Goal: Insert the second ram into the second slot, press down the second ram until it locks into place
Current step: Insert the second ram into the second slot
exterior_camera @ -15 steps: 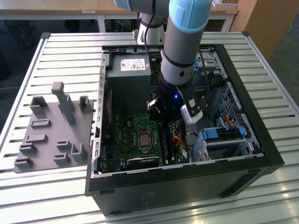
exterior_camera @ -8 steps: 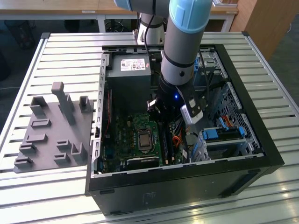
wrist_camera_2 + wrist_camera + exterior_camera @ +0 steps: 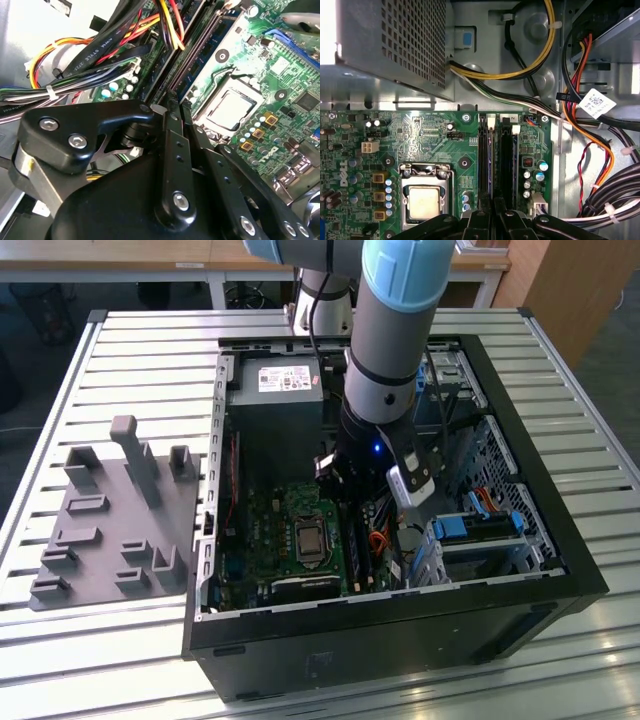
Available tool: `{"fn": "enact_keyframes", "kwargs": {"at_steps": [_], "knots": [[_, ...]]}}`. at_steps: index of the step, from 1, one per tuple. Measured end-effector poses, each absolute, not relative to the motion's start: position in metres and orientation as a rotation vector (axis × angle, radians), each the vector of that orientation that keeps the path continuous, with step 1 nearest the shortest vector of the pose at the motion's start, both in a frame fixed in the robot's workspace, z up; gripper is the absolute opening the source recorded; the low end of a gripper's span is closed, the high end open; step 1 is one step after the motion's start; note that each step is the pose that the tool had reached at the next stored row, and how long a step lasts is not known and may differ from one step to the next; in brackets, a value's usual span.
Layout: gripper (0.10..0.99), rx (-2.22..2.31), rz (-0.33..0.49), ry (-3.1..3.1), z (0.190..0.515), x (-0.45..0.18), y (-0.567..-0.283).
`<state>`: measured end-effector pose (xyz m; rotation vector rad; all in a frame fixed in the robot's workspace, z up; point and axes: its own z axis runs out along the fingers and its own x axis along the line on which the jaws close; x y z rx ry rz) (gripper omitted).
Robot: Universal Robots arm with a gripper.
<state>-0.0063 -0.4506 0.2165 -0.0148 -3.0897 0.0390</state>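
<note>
The second ram (image 3: 490, 160) stands on edge in one of the memory slots of the motherboard (image 3: 430, 135), just beside the processor socket (image 3: 424, 200) and between it and a row of small capacitors (image 3: 534, 176). In the first wrist view it reads as a thin dark strip with a bluish edge running straight up from the claw (image 3: 491, 216) toward a white latch (image 3: 491, 121) at the slot's far end; a neighbouring slot (image 3: 507, 160) lies alongside it, with its own white latch. In the second wrist view the stick (image 3: 197, 50) runs away from the claw (image 3: 170, 107), directly in line with the tips. The claw sits right over the near end of the ram, its two black fingers (image 3: 176, 150) drawn close together with barely a sliver between them; whether they pinch the stick's edge or only press on top of it, I cannot tell.

From the exterior view, the arm (image 3: 395, 330) reaches down into the open computer case (image 3: 400, 615), which lies on its side on the slatted metal bench (image 3: 140, 350). Bundled black, yellow and red cables (image 3: 580, 125) trail beside the board. The power supply (image 3: 285, 380) fills the case's far left corner. On the exterior view's left, a grey moulded fixture (image 3: 110, 520) rests on the bench, right beside the case
</note>
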Motion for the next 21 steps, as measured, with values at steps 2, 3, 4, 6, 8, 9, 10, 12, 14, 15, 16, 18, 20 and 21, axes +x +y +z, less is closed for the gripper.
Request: {"fn": "enact_keyframes", "kwargs": {"at_steps": [2,3,4,6,8,9,10,12,14,15,16,18,20,21], "knots": [[0.137,-0.015,0.039,-3.090,0.2165,-0.0062,-0.4507],[0.137,-0.015,0.039,-3.090,0.2165,-0.0062,-0.4507],[0.137,-0.016,0.039,-3.090,0.2165,-0.0062,-0.4507],[0.137,-0.020,0.039,-3.090,0.2164,-0.0060,-0.4508],[0.137,-0.029,0.039,-3.090,0.2164,-0.0060,-0.4508],[0.137,-0.034,0.038,-3.089,0.2163,-0.0060,-0.4508],[0.137,-0.037,0.038,-3.089,0.2162,-0.0060,-0.4508],[0.137,-0.040,0.038,-3.089,0.2158,-0.0060,-0.4508],[0.137,-0.042,0.038,-3.089,0.2151,-0.0060,-0.4508],[0.137,-0.042,0.037,-3.089,0.2146,-0.0060,-0.4508],[0.137,-0.042,0.036,-3.089,0.2140,-0.0060,-0.4508],[0.137,-0.042,0.036,-3.089,0.2138,-0.0060,-0.4508],[0.137,-0.042,0.036,-3.089,0.2136,-0.0060,-0.4508],[0.137,-0.042,0.036,-3.089,0.2134,-0.0060,-0.4508]]}}
